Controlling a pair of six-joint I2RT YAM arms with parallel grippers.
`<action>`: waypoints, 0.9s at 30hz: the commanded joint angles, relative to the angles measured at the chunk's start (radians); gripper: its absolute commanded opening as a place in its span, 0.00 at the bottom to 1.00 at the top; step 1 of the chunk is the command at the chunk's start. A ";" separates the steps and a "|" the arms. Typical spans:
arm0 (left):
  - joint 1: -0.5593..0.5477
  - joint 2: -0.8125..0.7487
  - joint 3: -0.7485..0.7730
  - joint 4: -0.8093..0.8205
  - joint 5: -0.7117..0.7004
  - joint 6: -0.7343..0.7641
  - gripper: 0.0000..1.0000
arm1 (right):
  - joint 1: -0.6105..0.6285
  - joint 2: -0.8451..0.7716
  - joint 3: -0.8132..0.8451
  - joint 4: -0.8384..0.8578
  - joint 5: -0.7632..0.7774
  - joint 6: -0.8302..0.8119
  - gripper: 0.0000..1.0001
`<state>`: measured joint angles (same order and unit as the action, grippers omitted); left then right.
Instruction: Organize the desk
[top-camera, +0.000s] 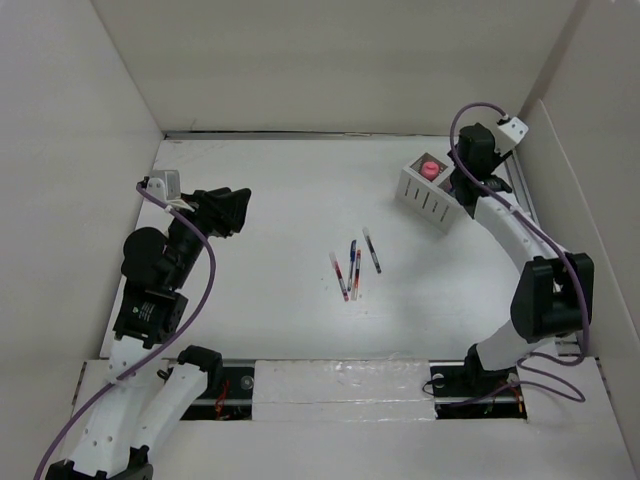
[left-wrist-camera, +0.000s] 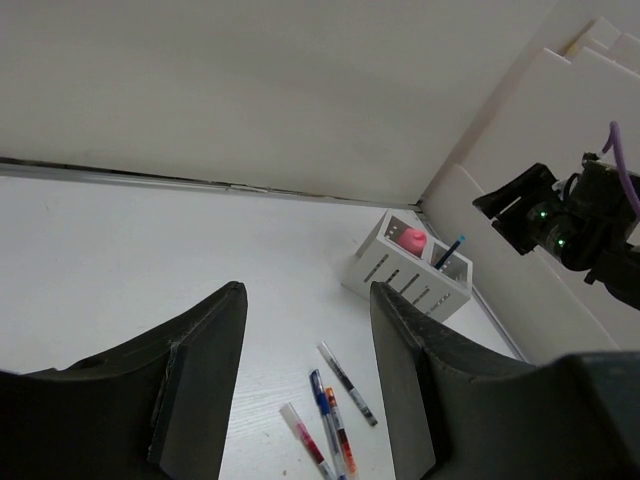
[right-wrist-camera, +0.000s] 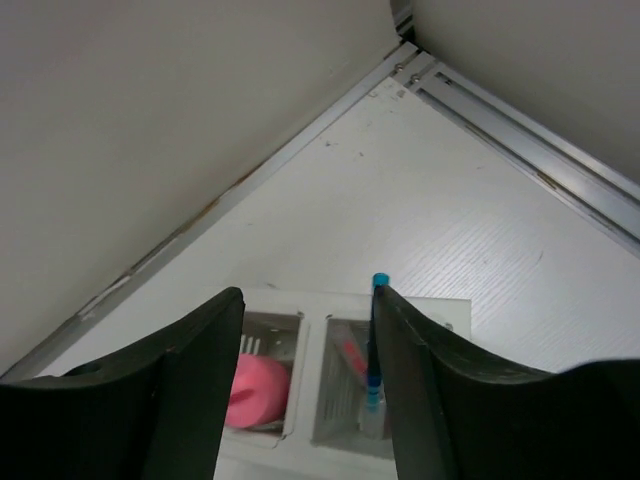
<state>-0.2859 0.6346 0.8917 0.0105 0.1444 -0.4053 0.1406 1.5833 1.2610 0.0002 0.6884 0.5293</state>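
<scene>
Several pens lie loose in the middle of the white desk (top-camera: 280, 200): a red one (top-camera: 340, 276), a blue one (top-camera: 352, 258), an orange one (top-camera: 357, 278) and a black one (top-camera: 372, 251). They also show in the left wrist view, with the blue pen (left-wrist-camera: 322, 400) between the fingers. My left gripper (top-camera: 240, 208) is open and empty, raised at the desk's left side, well apart from the pens. My right gripper (right-wrist-camera: 305, 300) is open above the white slotted organizer box (top-camera: 428, 197). A blue pen (right-wrist-camera: 374, 345) stands in the box's right compartment beside my right finger.
A pink round thing (right-wrist-camera: 258, 390) sits in the organizer's left compartment, and a red pen (right-wrist-camera: 352, 360) lies in the right one. White walls close the back and both sides. A metal rail (right-wrist-camera: 520, 140) runs along the right edge near the organizer.
</scene>
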 joint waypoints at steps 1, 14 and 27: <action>0.005 -0.001 0.001 0.042 0.000 0.002 0.48 | 0.039 -0.094 0.006 0.041 -0.001 -0.014 0.61; 0.005 0.004 -0.004 0.048 0.011 0.003 0.41 | 0.384 -0.117 -0.239 0.010 -0.345 0.032 0.00; 0.005 0.059 0.001 0.045 0.008 0.010 0.40 | 0.383 0.153 -0.080 -0.146 -0.377 -0.002 0.55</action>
<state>-0.2859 0.6903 0.8917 0.0105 0.1490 -0.4042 0.5293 1.6909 1.1103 -0.0971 0.3538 0.5278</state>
